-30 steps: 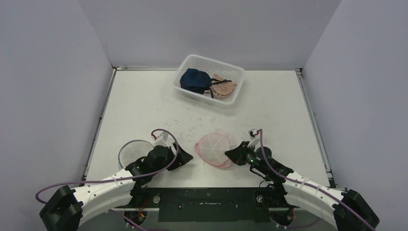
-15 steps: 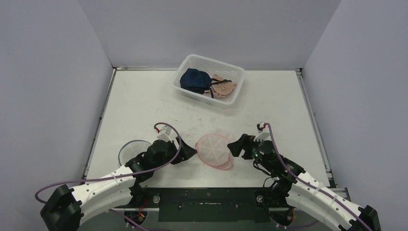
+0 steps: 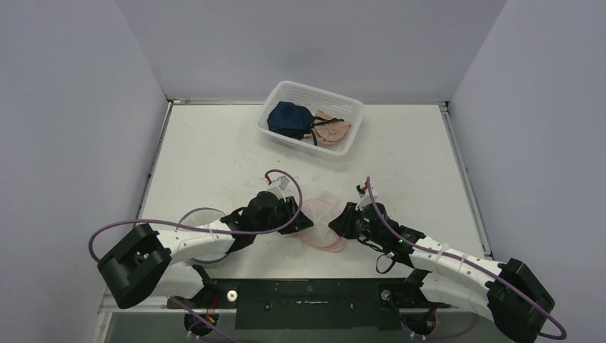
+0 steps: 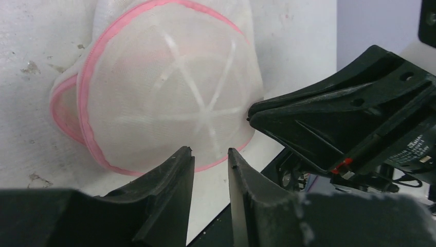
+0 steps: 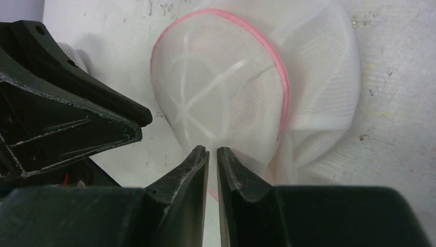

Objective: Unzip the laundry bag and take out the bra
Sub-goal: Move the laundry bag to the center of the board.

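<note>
Coming in from the top camera, two arms stretch over the desk (image 3: 214, 157) and meet at one laundry bag (image 3: 321, 214), a white mesh dome with pink trim. The left pincer (image 3: 304, 220) sits against the bag's left side and the right pincer (image 3: 337, 224) against its right, so the bag lies between the two. Well beyond both pincers, at the far side, stands one white basket (image 3: 314, 87). It holds one navy garment (image 3: 287, 118) and one beige garment (image 3: 333, 131). Behind the left pincer, under its arm, one grey-rimmed round item (image 3: 187, 216) peeks out.

Over to the left wrist: two fingers (image 4: 172, 185), slightly spread with a narrow gap, nothing nipped between them. The bag's near pink rim lies right at the tips. Straight ahead, white ribs fan out from one hub on the dome. From the right of the tips comes the right pincer, its point touching the bag's edge.

Now the right wrist: two fingers (image 5: 187, 177), almost pressed together with only a thin slit. The tips are at the bag's near edge, but I cannot tell whether any mesh is caught. The left pincer looms just left of them, beside the bag. The bra cannot be made out through the mesh.
</note>
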Motion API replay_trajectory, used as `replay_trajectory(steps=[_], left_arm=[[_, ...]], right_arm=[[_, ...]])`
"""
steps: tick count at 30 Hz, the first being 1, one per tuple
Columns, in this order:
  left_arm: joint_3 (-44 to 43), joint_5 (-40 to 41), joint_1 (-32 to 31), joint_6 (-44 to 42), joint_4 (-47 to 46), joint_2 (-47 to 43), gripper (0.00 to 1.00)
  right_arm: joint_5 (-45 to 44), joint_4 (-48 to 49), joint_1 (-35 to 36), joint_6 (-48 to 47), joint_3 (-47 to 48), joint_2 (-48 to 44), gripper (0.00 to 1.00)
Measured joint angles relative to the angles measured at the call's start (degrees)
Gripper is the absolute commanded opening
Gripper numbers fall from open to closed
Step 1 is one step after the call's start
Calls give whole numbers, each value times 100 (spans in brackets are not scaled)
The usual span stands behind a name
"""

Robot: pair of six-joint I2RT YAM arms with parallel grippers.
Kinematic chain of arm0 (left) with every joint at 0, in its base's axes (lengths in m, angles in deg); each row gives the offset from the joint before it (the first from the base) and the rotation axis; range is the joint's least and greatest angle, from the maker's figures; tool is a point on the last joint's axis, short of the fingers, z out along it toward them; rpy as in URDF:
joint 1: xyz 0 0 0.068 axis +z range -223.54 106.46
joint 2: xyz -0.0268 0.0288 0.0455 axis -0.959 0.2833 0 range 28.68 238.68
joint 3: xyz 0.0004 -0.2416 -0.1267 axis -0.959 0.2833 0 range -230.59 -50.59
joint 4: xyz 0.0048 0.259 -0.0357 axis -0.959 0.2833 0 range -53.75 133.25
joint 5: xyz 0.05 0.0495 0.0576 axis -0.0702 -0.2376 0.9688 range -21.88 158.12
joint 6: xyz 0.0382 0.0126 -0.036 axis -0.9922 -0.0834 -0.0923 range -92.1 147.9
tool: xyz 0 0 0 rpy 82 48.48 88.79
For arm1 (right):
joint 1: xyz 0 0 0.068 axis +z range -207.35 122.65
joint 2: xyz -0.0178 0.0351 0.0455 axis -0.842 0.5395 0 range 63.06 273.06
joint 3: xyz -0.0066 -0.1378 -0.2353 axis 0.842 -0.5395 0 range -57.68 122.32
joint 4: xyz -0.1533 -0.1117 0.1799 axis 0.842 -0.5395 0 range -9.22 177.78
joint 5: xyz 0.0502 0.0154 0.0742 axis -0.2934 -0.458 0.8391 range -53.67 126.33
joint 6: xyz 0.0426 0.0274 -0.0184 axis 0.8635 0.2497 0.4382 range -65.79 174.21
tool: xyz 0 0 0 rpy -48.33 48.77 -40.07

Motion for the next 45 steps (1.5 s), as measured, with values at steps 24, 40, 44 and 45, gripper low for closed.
replay_trajectory(steps=[24, 40, 44, 45], left_arm=[[-52, -7, 31, -55, -612, 1196, 27], [719, 579, 50, 0, 765, -2133, 47], [1021, 684, 70, 92, 1045, -2599, 47], [1080, 706, 70, 125, 1093, -2677, 47]], right_arm=[[-844, -184, 26, -26, -579, -503, 56], [-940, -1080, -57, -57, 7, -267, 81], [-874, -1016, -85, 46, 7, -31, 80], [-850, -984, -87, 74, 4, 66, 80]])
